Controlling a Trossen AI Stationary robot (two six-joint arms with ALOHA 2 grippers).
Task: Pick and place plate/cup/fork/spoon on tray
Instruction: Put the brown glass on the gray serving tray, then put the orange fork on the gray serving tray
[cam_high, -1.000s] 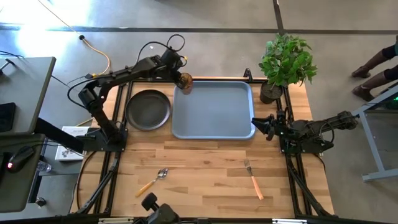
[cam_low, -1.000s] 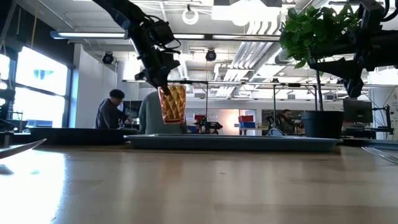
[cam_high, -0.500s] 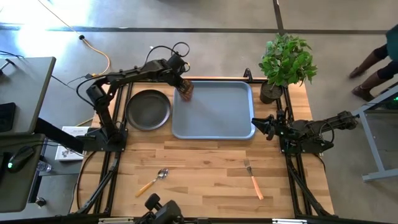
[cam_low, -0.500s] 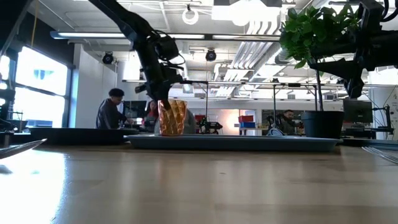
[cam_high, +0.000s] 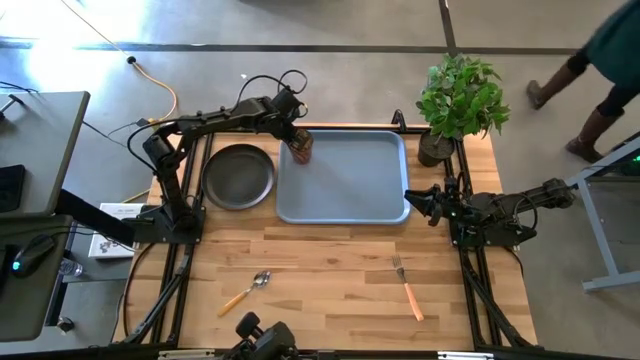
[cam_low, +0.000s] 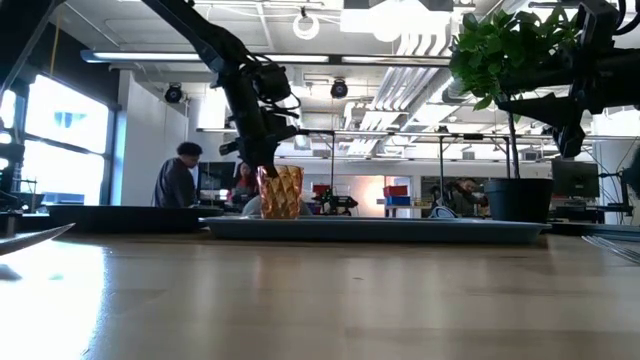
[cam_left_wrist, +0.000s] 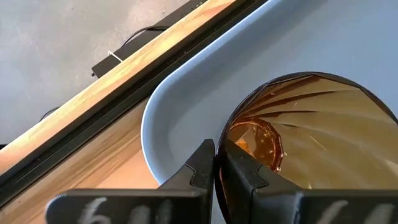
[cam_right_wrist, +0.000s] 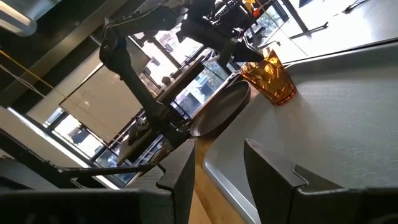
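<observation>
The amber patterned cup (cam_left_wrist: 298, 137) stands in the far left corner of the blue-grey tray (cam_high: 350, 190); it also shows in the low view (cam_low: 281, 192). My left gripper (cam_left_wrist: 216, 155) is shut on the cup's rim. The dark round plate (cam_high: 238, 176) lies on the table just left of the tray. The spoon (cam_high: 246, 292) lies near the front left and the fork (cam_high: 407, 286) near the front right. My right gripper (cam_right_wrist: 221, 174) is open and empty at the tray's right edge (cam_high: 410, 200). My left gripper pinches the cup's wall at the rim (cam_left_wrist: 219, 138), on the side toward the tray's far left corner. One finger (cam_left_wrist: 245, 171) is inside the cup and one (cam_left_wrist: 198, 167) outside. The fingers come slanting down from above. The cup stands upright with its base on the tray floor.
A potted plant (cam_high: 460, 95) stands at the table's far right corner, behind the right arm. The tray's floor to the right of the cup is bare. A person (cam_high: 600, 50) walks on the floor beyond the table's right side.
My left gripper has gone down with the cup, from above the tray's far left corner to the tray floor. The cup, held tilted and clear of the tray a second ago, now stands upright on it. The gripper has stayed shut on the rim.
</observation>
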